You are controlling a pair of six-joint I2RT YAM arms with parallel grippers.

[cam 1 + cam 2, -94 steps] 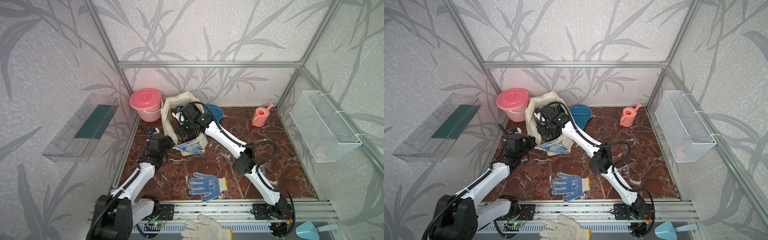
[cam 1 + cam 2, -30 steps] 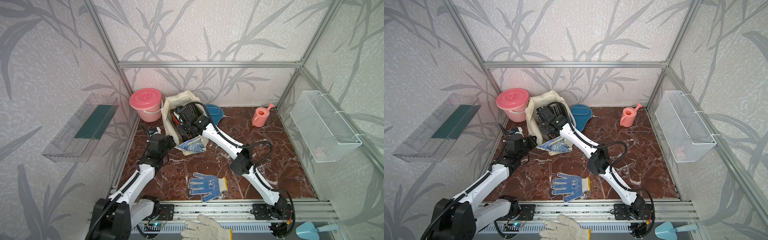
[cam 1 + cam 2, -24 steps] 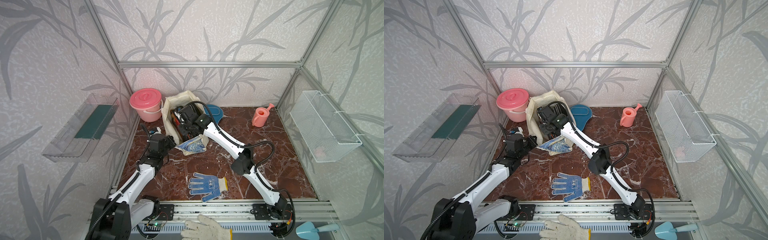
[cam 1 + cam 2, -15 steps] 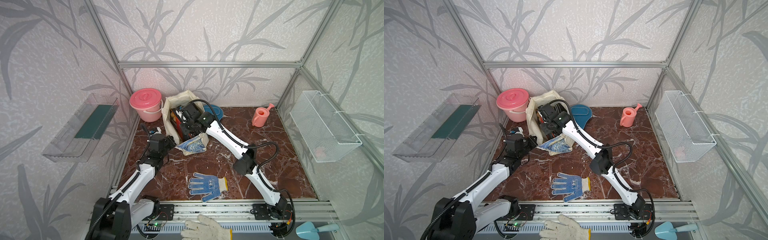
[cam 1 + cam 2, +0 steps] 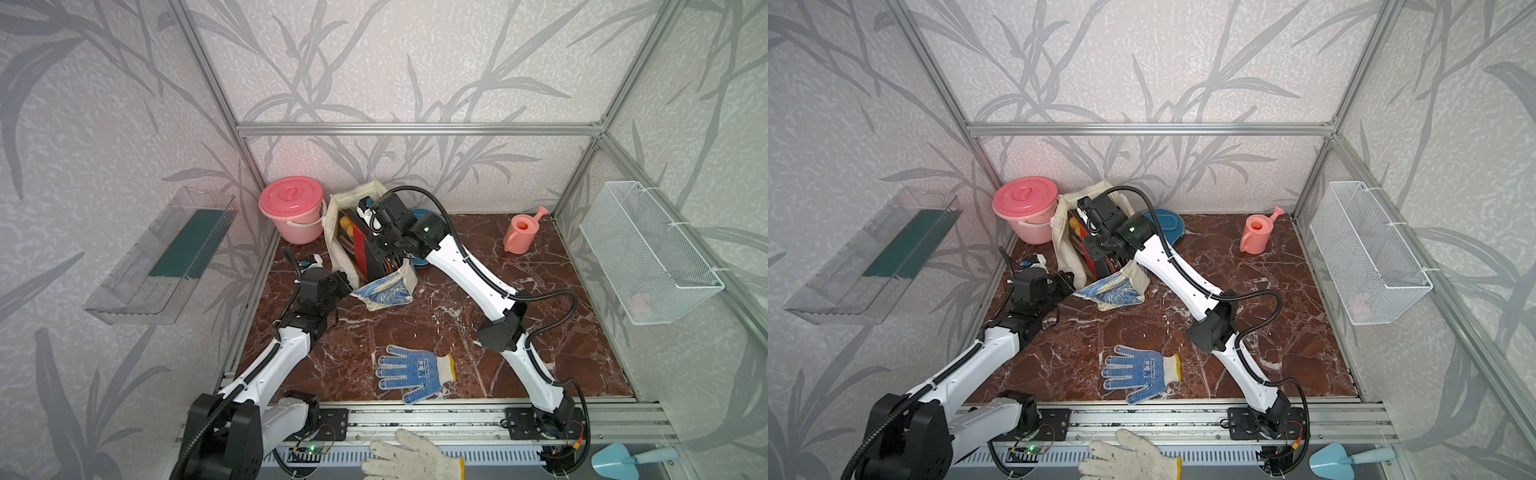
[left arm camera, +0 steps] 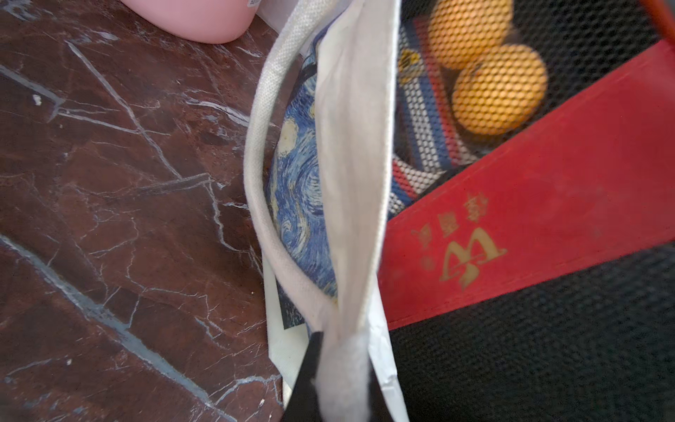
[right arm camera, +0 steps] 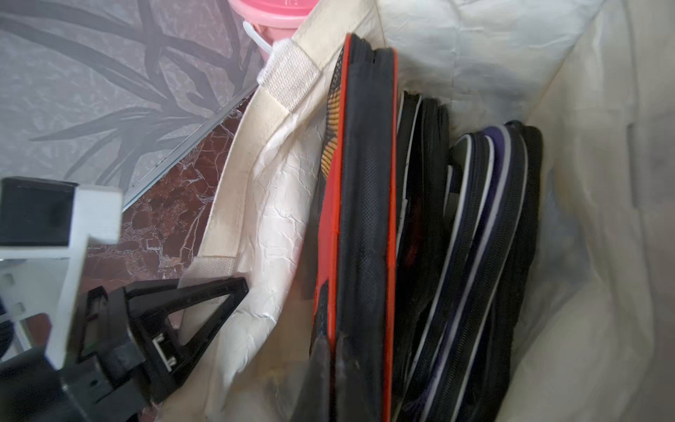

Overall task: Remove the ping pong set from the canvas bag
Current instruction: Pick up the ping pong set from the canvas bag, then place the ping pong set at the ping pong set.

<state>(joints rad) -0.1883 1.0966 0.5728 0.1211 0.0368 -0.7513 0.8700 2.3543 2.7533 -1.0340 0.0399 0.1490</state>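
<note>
The cream canvas bag stands at the back left, its starry print panel sagging forward. My right gripper reaches down into the bag's mouth and is shut on the rim of a black-red paddle case of the ping pong set, which rises from the bag in both top views. Orange balls show behind that case's mesh. More dark cases, one purple-edged, stand packed beside it. My left gripper is shut on the bag's cloth edge at the near left side. A blue case lies on the floor behind the bag.
A pink lidded bucket stands left of the bag against the back wall. A pink watering can sits back right. A blue-dotted glove lies near the front. A wire basket hangs on the right wall, a clear shelf on the left.
My right gripper has risen slightly with the black-red case, so more of the case shows above the bag's mouth. The left arm has stayed where it was.
</note>
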